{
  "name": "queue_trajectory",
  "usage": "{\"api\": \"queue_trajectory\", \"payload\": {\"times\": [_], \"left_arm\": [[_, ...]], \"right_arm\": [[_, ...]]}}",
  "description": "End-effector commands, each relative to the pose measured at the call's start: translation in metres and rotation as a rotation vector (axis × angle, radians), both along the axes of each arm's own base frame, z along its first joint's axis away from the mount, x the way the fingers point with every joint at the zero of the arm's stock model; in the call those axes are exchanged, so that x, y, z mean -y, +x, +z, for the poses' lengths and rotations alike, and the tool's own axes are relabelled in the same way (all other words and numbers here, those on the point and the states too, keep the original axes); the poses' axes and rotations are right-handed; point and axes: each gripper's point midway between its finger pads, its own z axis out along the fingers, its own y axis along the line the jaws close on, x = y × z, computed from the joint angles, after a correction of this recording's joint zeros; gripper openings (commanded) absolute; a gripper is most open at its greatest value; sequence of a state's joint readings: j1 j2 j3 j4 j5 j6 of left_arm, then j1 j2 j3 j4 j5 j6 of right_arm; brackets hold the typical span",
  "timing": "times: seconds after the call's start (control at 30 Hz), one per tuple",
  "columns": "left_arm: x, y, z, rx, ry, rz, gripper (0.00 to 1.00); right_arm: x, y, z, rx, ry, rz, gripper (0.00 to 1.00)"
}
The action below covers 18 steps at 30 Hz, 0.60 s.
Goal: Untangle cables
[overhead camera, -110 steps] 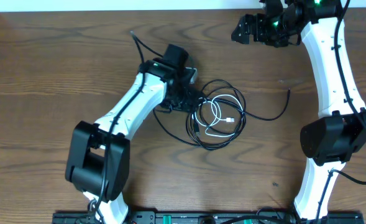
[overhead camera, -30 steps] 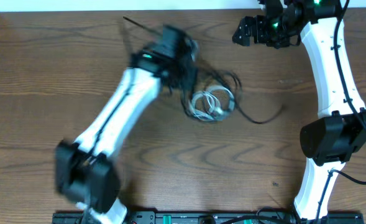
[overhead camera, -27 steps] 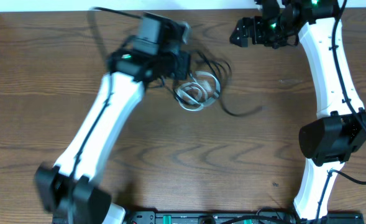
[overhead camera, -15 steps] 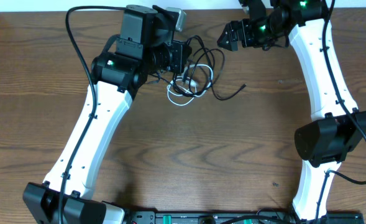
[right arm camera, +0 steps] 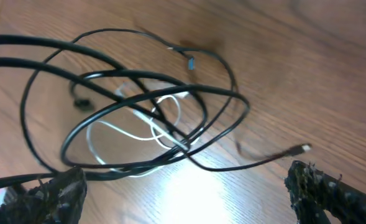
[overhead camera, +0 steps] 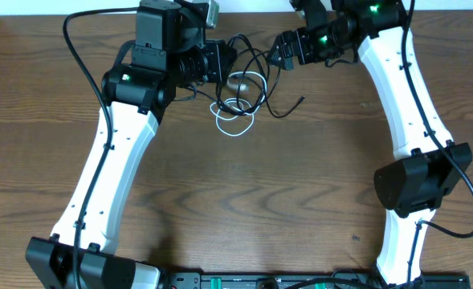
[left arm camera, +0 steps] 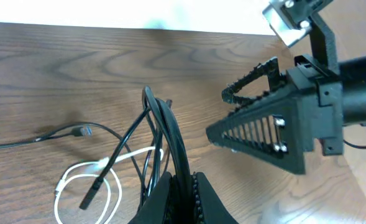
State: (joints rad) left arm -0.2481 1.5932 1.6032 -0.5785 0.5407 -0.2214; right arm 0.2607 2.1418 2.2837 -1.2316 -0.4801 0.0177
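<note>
My left hand (left arm camera: 183, 185), pinching the black cable (left arm camera: 170, 134), lifted it away; my spread right hand (overhead camera: 283, 50) came near to help.

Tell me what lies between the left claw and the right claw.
Loops of the black cable, pinched in the shut left claw, fill the gap to the open right claw; the overhead view shows it.

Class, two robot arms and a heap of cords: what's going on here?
The left end effector is shut on a bunch of the black cable's loops near the table's far edge. The white cable lies mixed in with those loops, so the tangle is not yet undone. The right end effector is open beside it, holding nothing.
</note>
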Motion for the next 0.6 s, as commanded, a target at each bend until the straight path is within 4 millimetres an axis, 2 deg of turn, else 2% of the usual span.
{"api": "queue_trajectory", "payload": {"times": [0.0, 0.1, 0.4, 0.57], "left_arm": [[0.003, -0.005, 0.013, 0.010, -0.047, -0.024, 0.08], [0.004, -0.004, 0.014, 0.003, -0.063, -0.015, 0.07], [0.003, -0.008, 0.024, 0.003, -0.093, 0.005, 0.08], [0.002, -0.011, 0.032, 0.009, -0.108, 0.012, 0.07]], "right_arm": [[0.010, 0.007, -0.005, 0.009, -0.052, -0.041, 0.98], [0.010, 0.010, -0.015, -0.004, -0.063, -0.043, 0.97], [0.006, 0.028, -0.064, -0.056, -0.091, -0.042, 0.93], [-0.005, 0.029, -0.073, -0.061, -0.075, -0.019, 0.93]]}}
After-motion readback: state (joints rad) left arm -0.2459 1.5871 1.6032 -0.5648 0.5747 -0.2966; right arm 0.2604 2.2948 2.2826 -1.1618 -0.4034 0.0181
